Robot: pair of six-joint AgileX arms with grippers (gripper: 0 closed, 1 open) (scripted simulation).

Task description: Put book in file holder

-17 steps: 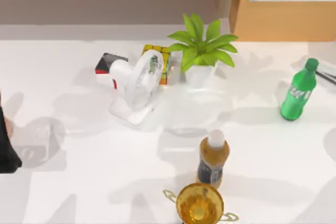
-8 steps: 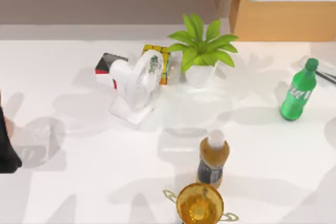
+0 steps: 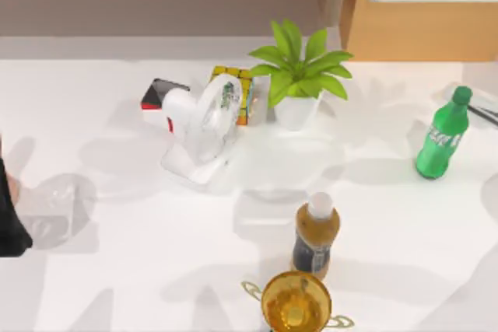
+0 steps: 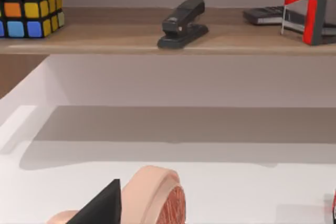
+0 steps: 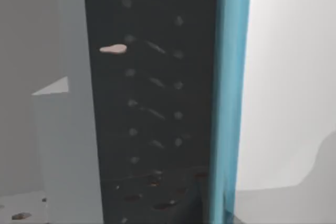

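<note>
- Right wrist view is held close against a light-blue strip (image 5: 230, 98), judged to be the book seen edge-on, just beside a dark perforated panel (image 5: 152, 103) that is probably a wall of the file holder. Whether the two touch cannot be told.
- Whether the right gripper is clenched on the book or has released it cannot be told.
- A jam is the main risk. If the book is tilted against the panel, a corner could be caught on the rim and the holder could be pushed over.
- If the grip were let go before the book sits between the walls, the book could be dropped flat beside the holder.
- A grey slab (image 5: 68, 145) beside the panel is hard to identify; it may be another divider or the book's edge strip.
- On the table (image 3: 117, 270) in the top view, a green bottle (image 3: 442, 136), an amber bottle (image 3: 315, 231) and a potted plant (image 3: 298, 75) are seen. The place of the book and holder on the table cannot be fixed from there.
- At the top view's left edge the left arm (image 3: 8, 223) is parked and cut off. Its gripper's state cannot be told.
- A pink object (image 4: 152, 198) low in the left wrist view is cut off and unidentified.
</note>
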